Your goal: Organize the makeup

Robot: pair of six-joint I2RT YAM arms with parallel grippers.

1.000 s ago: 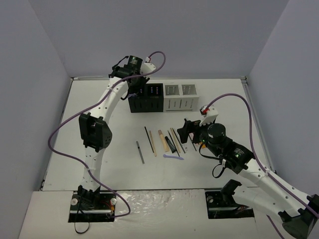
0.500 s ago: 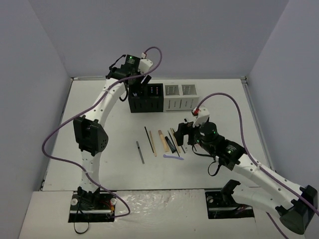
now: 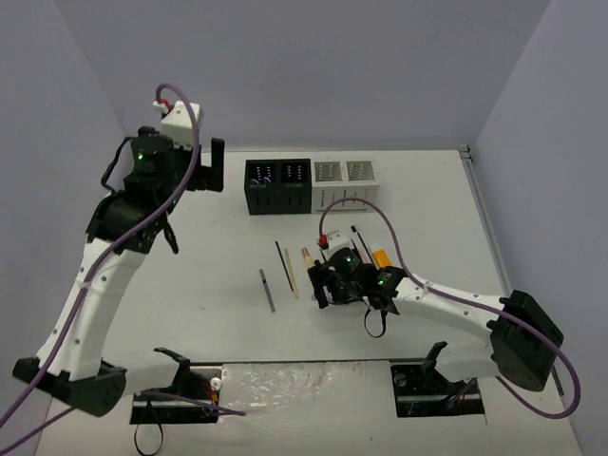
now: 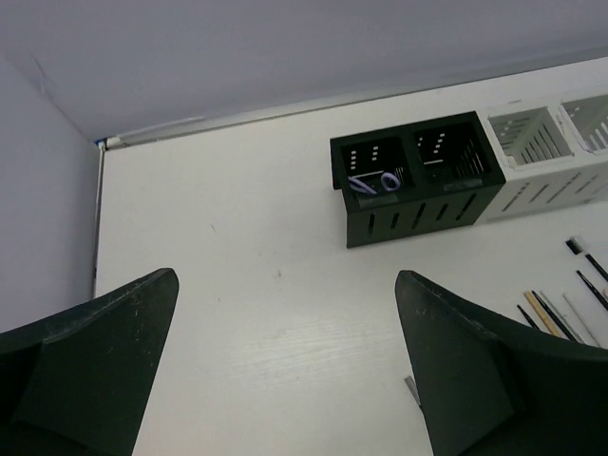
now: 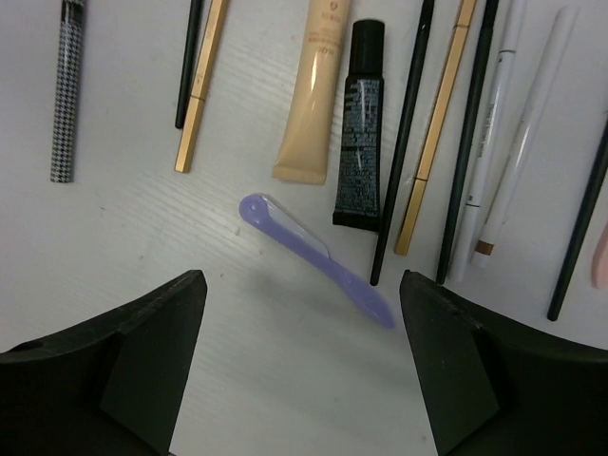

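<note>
Lilac tool (image 5: 313, 261) lies mid-frame on the table (image 5: 142, 247), just below the black tube (image 5: 359, 123). Right gripper (image 5: 299, 318) poised above it, fingers spread, empty. Left gripper (image 4: 285, 323) likewise spread, empty. Pickup step, I'd say; next: lower, pinch.

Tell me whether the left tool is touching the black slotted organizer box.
Apart. In the left wrist view the left tool hangs open with the black slotted organizer box well ahead, bare white table between them.
</note>
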